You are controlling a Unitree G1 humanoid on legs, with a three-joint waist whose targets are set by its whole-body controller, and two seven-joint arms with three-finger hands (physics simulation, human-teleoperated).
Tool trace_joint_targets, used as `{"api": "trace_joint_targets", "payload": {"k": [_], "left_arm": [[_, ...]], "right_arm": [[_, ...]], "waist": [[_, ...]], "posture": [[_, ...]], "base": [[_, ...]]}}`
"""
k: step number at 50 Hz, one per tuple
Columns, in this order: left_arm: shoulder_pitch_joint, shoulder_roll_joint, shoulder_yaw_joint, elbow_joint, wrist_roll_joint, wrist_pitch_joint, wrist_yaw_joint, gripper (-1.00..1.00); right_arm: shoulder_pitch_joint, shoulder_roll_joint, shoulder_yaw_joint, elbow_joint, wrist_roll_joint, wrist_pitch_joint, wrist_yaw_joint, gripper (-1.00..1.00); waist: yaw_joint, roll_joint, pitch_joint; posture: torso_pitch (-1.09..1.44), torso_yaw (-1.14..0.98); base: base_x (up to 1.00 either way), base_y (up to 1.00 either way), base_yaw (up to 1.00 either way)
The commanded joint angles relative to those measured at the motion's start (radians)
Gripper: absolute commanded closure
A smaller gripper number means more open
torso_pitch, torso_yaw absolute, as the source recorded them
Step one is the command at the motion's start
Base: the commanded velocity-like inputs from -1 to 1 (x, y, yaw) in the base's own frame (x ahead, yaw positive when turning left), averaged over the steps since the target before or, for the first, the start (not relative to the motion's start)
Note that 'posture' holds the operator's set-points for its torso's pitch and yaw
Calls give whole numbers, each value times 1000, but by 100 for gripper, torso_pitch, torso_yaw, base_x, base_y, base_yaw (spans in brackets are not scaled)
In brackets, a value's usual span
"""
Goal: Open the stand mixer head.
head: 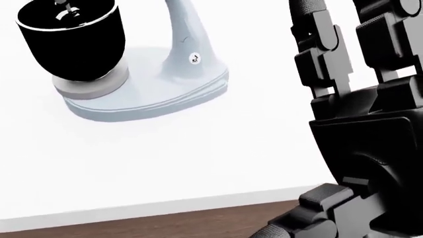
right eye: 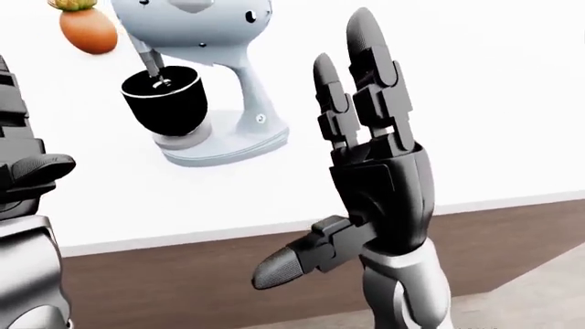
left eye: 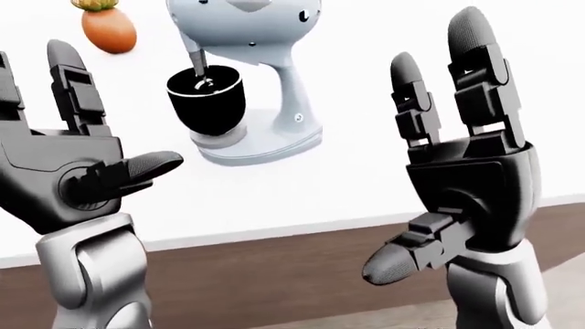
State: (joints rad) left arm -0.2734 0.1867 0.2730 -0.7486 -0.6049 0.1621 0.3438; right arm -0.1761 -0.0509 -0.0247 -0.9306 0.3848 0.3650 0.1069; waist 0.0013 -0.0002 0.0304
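Left-eye view: a pale grey-blue stand mixer (left eye: 265, 75) stands on a white countertop (left eye: 365, 171), at the top of the picture between the two raised hands.
Mixer head: the rounded pale grey-blue mixer head (left eye: 245, 15) sits at the top edge, tipped down over the bowl, with a grey beater shaft (left eye: 195, 63) reaching into it.
Bowl: a glossy black mixing bowl (left eye: 206, 101) rests on a light grey ring on the mixer's base, left of the mixer's neck.
Left hand: the black three-finger left hand (left eye: 68, 161) is held up at the left of the view, fingers spread and thumb pointing right, holding nothing; it is near the bowl but apart from it, lower and to the left.
Right hand: the black three-finger right hand (left eye: 457, 157) is raised at the right, fingers straight up, thumb angled down-left, empty; the mixer lies up and to its left, well apart.
Fruit: an orange round fruit with a green top (left eye: 106, 26) lies on the countertop at the top left, left of the mixer.
Counter edge: a dark brown wooden front (left eye: 274, 274) runs below the white top.
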Motion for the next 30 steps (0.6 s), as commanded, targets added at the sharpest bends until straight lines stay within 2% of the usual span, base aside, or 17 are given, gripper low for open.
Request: {"api": "trace_joint_targets", "payload": {"k": [1,2,3,4,5,6,8,10,11,12,13,14,15,17,19,25,30], "left_arm": [[-21,8,2,-28,1,-17,-10,-99],[-22,9,2,-29,2,-17,-10,-99],[-22,10,3,-29,2,-17,-10,-99],[-22,10,3,-27,2,-18,-11,-99],[-20,9,3,-27,2,-18,-11,-99],[-18,8,3,-29,2,-18,-11,-100],[-21,9,2,-28,4,-18,-11,-99],[-22,9,3,-26,3,-18,-11,-99],[-20,9,3,-27,3,-19,-11,-99],[-19,9,3,-27,3,-19,-12,-99],[-21,9,4,-26,3,-19,-11,-99],[-22,10,4,-25,3,-19,-11,-99],[-22,11,4,-25,2,-18,-11,-99],[-22,11,6,-26,2,-18,-10,-99],[-18,10,4,-29,2,-17,-9,-100],[-21,12,6,-30,-5,-17,-4,-99],[-22,12,4,-23,1,-18,-11,-99]], "right_arm": [[-14,-3,-2,-28,-4,-24,2,-100],[-14,0,-2,-27,-2,-22,0,-100],[-11,0,0,-30,3,-22,5,-100],[-11,1,0,-30,2,-22,4,-100],[-11,0,0,-28,0,-24,6,-100],[-10,1,-1,-29,3,-24,7,-100],[-11,0,0,-29,1,-23,7,-100],[-10,0,0,-30,2,-22,8,-100],[-8,-2,3,-30,-3,-24,13,-100],[-9,-1,3,-28,-6,-24,12,-100],[-10,2,1,-30,1,-21,11,-100],[-10,1,2,-29,0,-21,11,-100],[-11,3,0,-30,4,-21,8,-100],[-11,3,-2,-29,7,-21,6,-100],[-6,1,0,-28,3,-24,8,-100],[-6,2,-1,-22,1,-29,9,-100],[-8,1,-1,-16,1,-30,11,-100]], "waist": [[1,-12,-11],[4,-43,2],[1,-56,-9],[0,-62,7],[1,-30,-14],[-7,-9,-18],[-20,59,-5],[-16,30,9],[-12,38,-4],[-10,-25,13],[-9,-44,28],[-8,-44,16],[-12,-22,25],[-11,75,-19],[-7,51,10],[3,-23,-7],[3,0,-11]], "posture": [[0,0],[0,0],[0,0],[0,0],[0,0],[0,0],[0,0],[0,0],[0,0],[0,0],[0,0],[0,0],[0,0],[0,0],[0,0],[0,0],[0,0]], "base": [[-5,100,0],[-5,100,0],[-1,84,0],[0,0,0],[0,0,0],[0,0,0],[0,0,0],[0,0,0],[-18,100,0],[-18,100,0],[-19,100,0],[0,36,0],[0,0,0],[0,0,0],[0,0,0],[0,0,0],[0,0,0]]}}
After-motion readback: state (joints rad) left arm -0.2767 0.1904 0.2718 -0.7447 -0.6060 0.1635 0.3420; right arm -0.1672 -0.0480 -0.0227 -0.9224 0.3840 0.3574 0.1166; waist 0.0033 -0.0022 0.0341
